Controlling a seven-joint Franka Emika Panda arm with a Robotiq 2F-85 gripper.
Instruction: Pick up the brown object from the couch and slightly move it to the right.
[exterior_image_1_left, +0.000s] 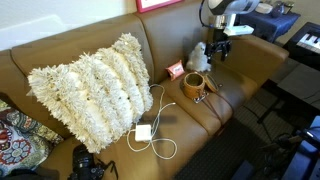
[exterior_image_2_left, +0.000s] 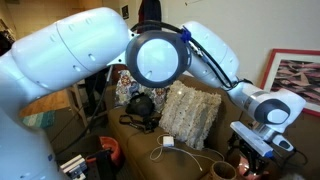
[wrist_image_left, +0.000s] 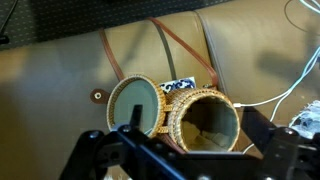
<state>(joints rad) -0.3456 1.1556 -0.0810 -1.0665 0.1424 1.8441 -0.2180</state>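
Observation:
The brown object (exterior_image_1_left: 194, 86) is a small round woven pot. It stands upright on the caramel leather couch (exterior_image_1_left: 120, 40), and its dark hollow faces the wrist view (wrist_image_left: 205, 120). A round lid (wrist_image_left: 135, 105) hangs open at its side, and thin brown straps (wrist_image_left: 165, 45) trail over the cushion. My gripper (exterior_image_1_left: 221, 52) hangs open above the pot and slightly behind it, apart from it. In the wrist view the dark fingers (wrist_image_left: 255, 128) stand on either side of the pot's mouth. The gripper (exterior_image_2_left: 252, 152) is also above the pot (exterior_image_2_left: 222, 171) in an exterior view.
A white plush toy (exterior_image_1_left: 200, 55) and a small patterned square (wrist_image_left: 178, 85) sit just behind the pot. A big shaggy white pillow (exterior_image_1_left: 92, 88) fills the left seat. A white charger with cable (exterior_image_1_left: 145, 132) lies in front, near a black camera (exterior_image_1_left: 88, 162). A keyboard (exterior_image_1_left: 305, 45) stands beyond the couch arm.

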